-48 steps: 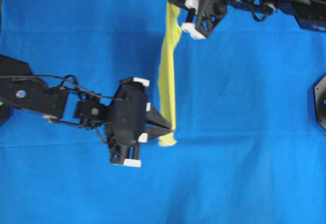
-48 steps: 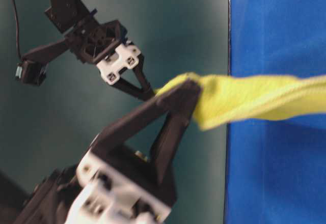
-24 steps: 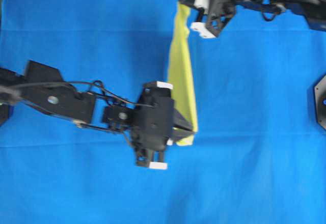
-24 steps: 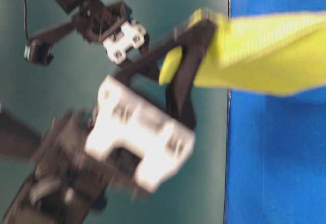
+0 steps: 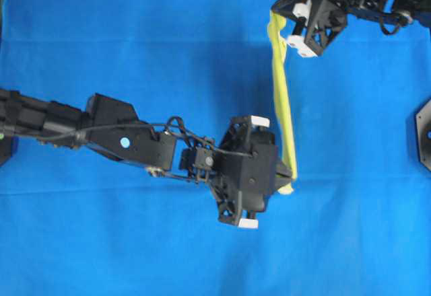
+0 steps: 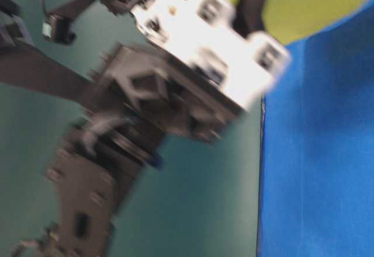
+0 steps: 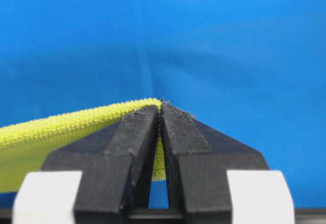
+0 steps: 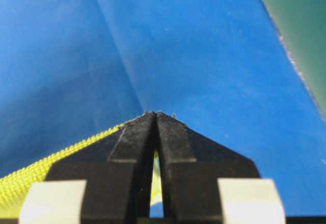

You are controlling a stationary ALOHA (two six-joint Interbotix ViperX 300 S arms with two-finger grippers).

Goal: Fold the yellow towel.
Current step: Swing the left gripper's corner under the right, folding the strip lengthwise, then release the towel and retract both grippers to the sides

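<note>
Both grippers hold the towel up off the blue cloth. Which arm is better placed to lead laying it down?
Probably neither alone. The left gripper and right gripper each pinch one end of the yellow towel, stretched taut between them; they would likely lower together.

The table-level view is badly blurred: the left arm [image 6: 146, 93] fills it as a smear, hiding most of the yellow towel [image 6: 310, 9], which the top edge also cuts off above the blue cloth [image 6: 318, 169].
</note>
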